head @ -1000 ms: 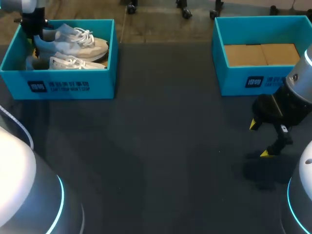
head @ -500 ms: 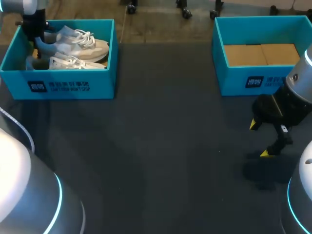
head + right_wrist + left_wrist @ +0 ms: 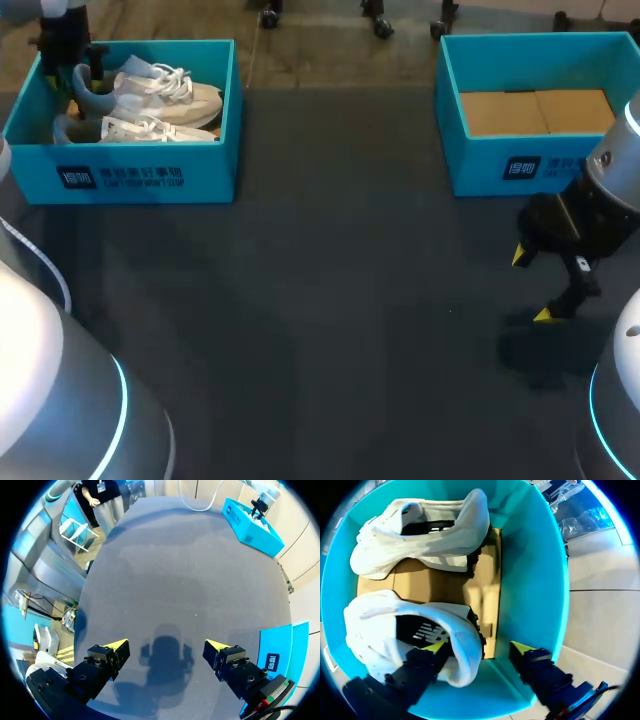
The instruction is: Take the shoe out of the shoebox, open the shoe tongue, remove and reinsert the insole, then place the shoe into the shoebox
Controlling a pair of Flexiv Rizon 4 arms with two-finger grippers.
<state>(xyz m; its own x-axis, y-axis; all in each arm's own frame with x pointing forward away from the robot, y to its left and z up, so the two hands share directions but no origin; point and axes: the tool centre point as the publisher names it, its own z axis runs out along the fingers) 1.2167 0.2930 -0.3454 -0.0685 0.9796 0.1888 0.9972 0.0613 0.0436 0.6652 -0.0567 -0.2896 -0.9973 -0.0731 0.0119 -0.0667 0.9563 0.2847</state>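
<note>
Up in the upper left of the head view, a teal cardboard shoebox (image 3: 140, 176) with straight walls sits on the dark grey, matte table (image 3: 330, 280). It holds a pair of shoes (image 3: 160, 95) in white and cream, soft-looking, with white laces, lying side by side. The left arm (image 3: 62, 40) comes down over the box's left end, at the heels.

In the left wrist view, the left gripper (image 3: 478, 648) is spread. One yellow tip sits inside the dark collar opening of the nearer shoe (image 3: 375, 625), behind its rounded, padded heel. The other tip is beside the smooth teal inner wall, apart from the heel, so nothing is pinched. The second shoe (image 3: 420, 535) lies ahead of the fingers, its heel also toward that wall. Plain brown cardboard floor (image 3: 430, 582) shows between the two shoes.

At the upper right of the head view stands a second box (image 3: 520, 170), also teal, with a flat brown cardboard liner (image 3: 535, 112) inside. Just below it the right gripper (image 3: 532, 286) hangs over bare table, its fingers wide apart and holding nothing; its shadow falls on the mat beneath.
</note>
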